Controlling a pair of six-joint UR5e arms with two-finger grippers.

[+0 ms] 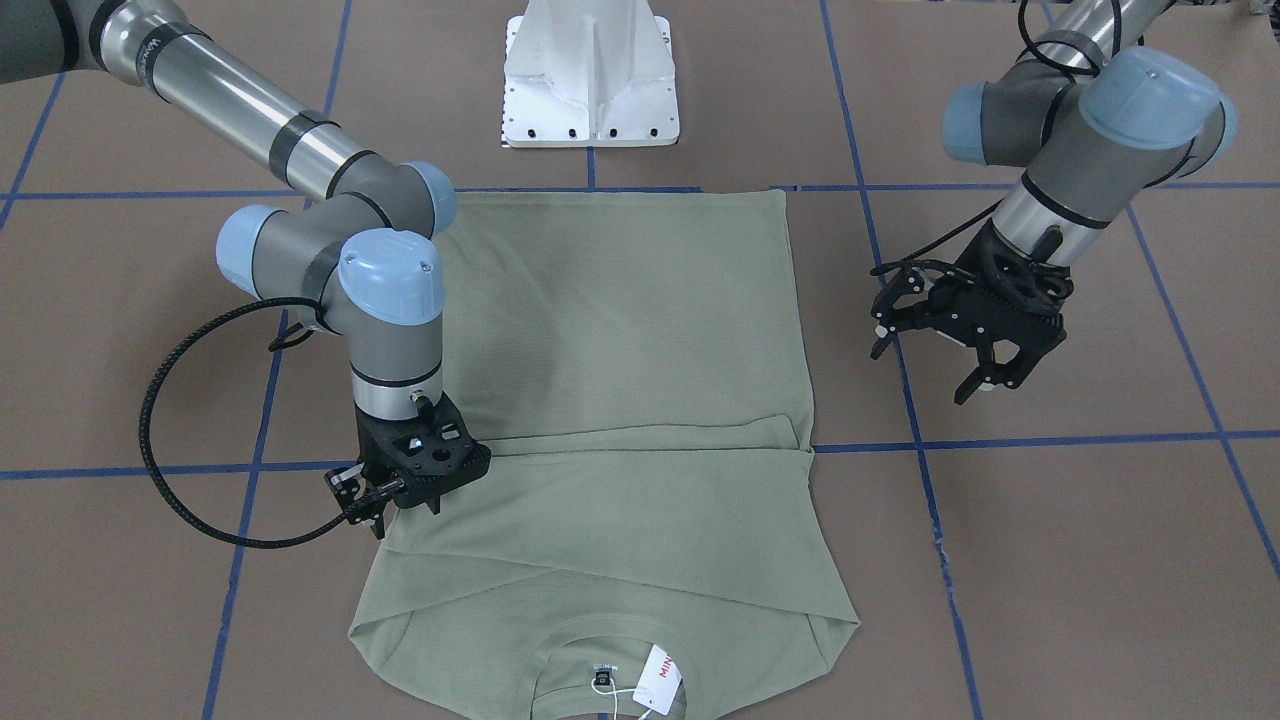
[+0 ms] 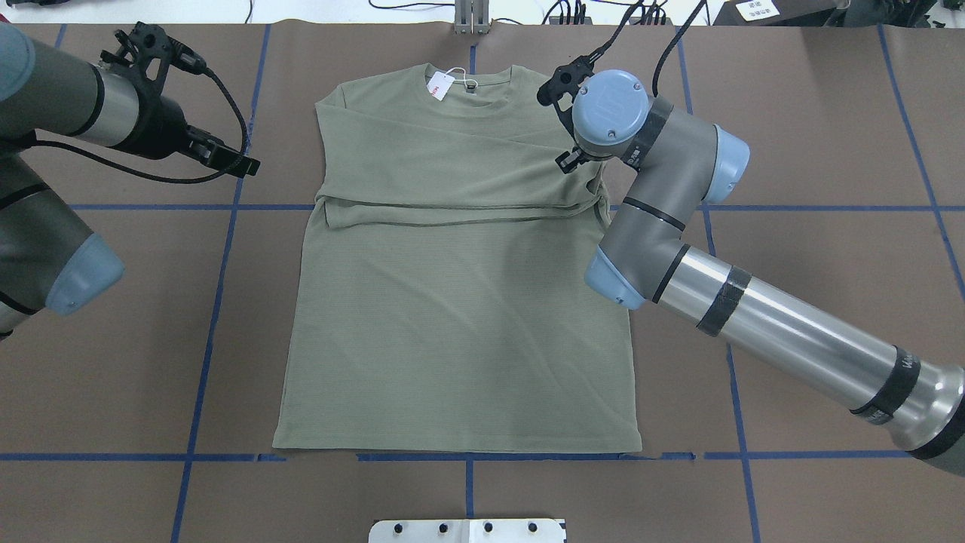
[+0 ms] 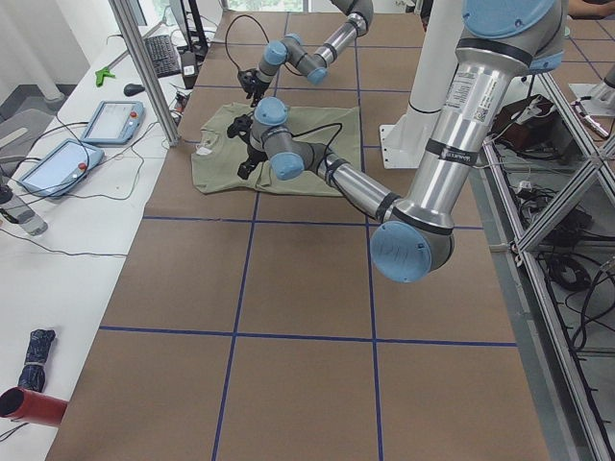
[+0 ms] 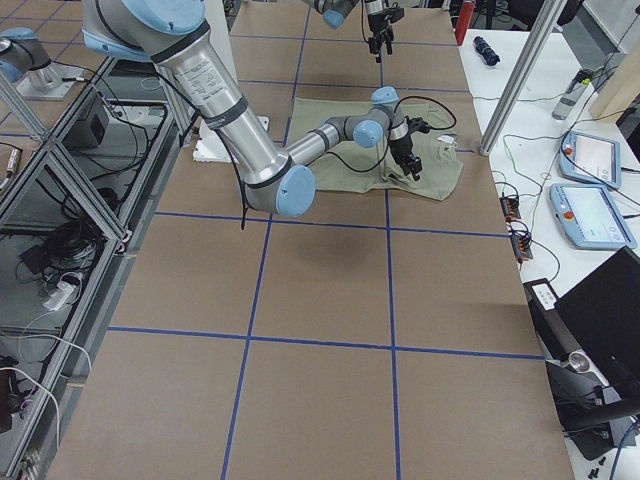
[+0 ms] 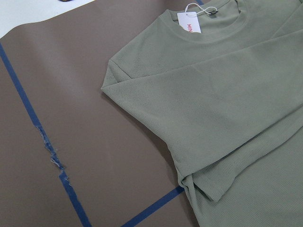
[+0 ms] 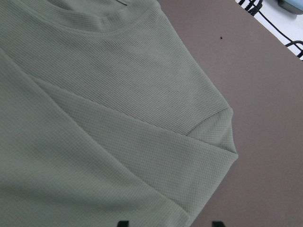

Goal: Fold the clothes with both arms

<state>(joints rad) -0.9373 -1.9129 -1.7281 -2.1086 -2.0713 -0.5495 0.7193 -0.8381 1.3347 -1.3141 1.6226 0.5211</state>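
Observation:
The sage-green shirt (image 1: pixel 620 330) lies flat on the brown table, both sleeves folded across the chest, and its white-and-red hang tag (image 1: pixel 655 680) sits at the collar. My right gripper (image 1: pixel 378 503) is down at the shirt's side edge by the folded sleeve. In the right wrist view its two fingertips (image 6: pixel 122 223) stand apart over the sleeve (image 6: pixel 142 156), so it is open. My left gripper (image 1: pixel 930 365) hovers open above bare table beside the shirt's other side, holding nothing. In the overhead view the left gripper (image 2: pixel 230 157) is off the shirt (image 2: pixel 460 302), and the right wrist hides its own fingers.
The white base pedestal (image 1: pixel 590 80) stands past the shirt's hem. Blue tape lines (image 1: pixel 1000 440) cross the brown table cover. Control tablets (image 3: pixel 110 120) and cables lie on the white bench beyond the collar end. Bare cover (image 2: pixel 791 151) surrounds the shirt.

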